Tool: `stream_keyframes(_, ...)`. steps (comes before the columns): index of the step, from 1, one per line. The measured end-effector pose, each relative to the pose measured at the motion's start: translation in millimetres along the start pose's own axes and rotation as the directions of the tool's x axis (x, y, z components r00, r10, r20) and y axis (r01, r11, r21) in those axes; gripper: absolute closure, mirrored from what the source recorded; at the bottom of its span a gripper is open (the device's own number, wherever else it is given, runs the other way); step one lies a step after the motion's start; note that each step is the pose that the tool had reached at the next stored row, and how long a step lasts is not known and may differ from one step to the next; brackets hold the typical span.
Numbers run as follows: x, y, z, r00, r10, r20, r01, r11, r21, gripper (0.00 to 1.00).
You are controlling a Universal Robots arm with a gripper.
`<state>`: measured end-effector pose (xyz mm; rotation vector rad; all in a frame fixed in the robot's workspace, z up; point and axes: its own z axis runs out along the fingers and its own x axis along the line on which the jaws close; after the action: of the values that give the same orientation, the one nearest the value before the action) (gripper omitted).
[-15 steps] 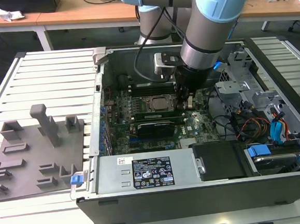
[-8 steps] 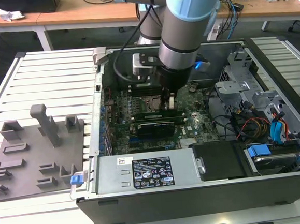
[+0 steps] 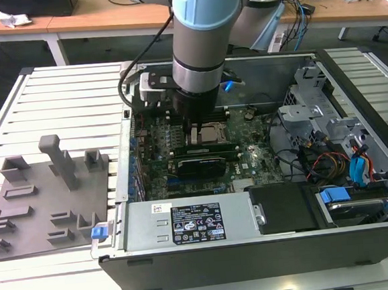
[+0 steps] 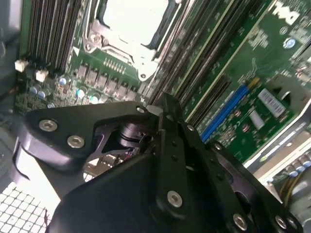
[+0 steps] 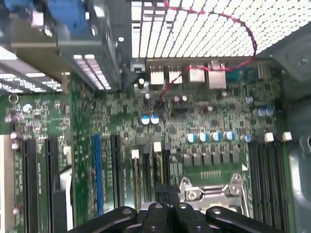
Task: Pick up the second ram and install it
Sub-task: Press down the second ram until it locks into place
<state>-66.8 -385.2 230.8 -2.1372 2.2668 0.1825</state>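
**Second ram: hand down in the case, can't see much past my own knuckles**

My hand (image 3: 194,135) is low over the motherboard (image 3: 248,155), right beside the CPU socket (image 3: 210,133). In both wrist views it's drawn in narrow (image 5: 168,200), the two sides nearly meeting (image 4: 165,104). Whether there's a thin board edge nipped in there, I honestly can't tell, because my own black linkage is in the way.

In the exterior view, a long dark green stick sits just under my hand, in the memory slots (image 4: 199,73) next to the socket. I'm guessing that's the second ram (image 3: 211,146), standing on edge in a slot. I can't see whether it's fully seated or just resting there, and the latches at the slot ends are too small to read.

My guess on handling:
- It's light, stiff and thin, and fragile if twisted.
- I'd hold it by the long top edge or the short ends, staying off the chips and the contact strip.
- It would slip easily if pinched off-centre.

Further out there's a black module (image 3: 197,165) just past the stick. The grey holder block (image 3: 47,197) sits on the slatted table (image 3: 76,94) towards the exterior view's left, close beside the case (image 3: 269,246). The arm hides a good part of the board behind it.
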Motion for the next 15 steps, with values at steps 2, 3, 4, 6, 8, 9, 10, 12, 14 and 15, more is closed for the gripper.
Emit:
stream_keyframes(2,0.4,2.4,2.9,1.0,0.0,0.0004,0.0,1.0,-0.0001,0.89)
stream_keyframes(3,0.5,2.4,3.4,1.0,0.0,0.0007,0.0,1.0,-0.0002,0.89)
stream_keyframes(4,0.5,2.4,3.4,1.0,0.0,0.0014,0.0,1.0,-0.0001,0.89)
stream_keyframes(6,-0.2,-2.7,-0.1,1.0,0.0,0.0067,0.0,1.0,-0.001,0.89)
stream_keyframes(8,-0.7,-11.0,-0.8,1.0,0.0,0.0091,0.0,1.0,-0.004,0.89)
stream_keyframes(9,-1.3,-20.2,-1.5,0.9999,0.0,0.0101,0.0,1.0,-0.0076,0.89)
stream_keyframes(10,-2.3,-35.8,-2.6,0.9999,0.001,0.0101,-0.001,0.9999,-0.014,0.89)
stream_keyframes(12,-4.2,-52.3,-3.7,1.0,0.002,0.0096,-0.001,0.9997,-0.0224,0.89)
stream_keyframes(14,-5.5,-55.7,-6.4,1.0,0.002,0.0096,-0.001,0.9997,-0.0231,0.89)
stream_keyframes(15,-6.8,-55.6,-12.2,1.0,0.002,0.0095,-0.002,0.9997,-0.0231,0.89)
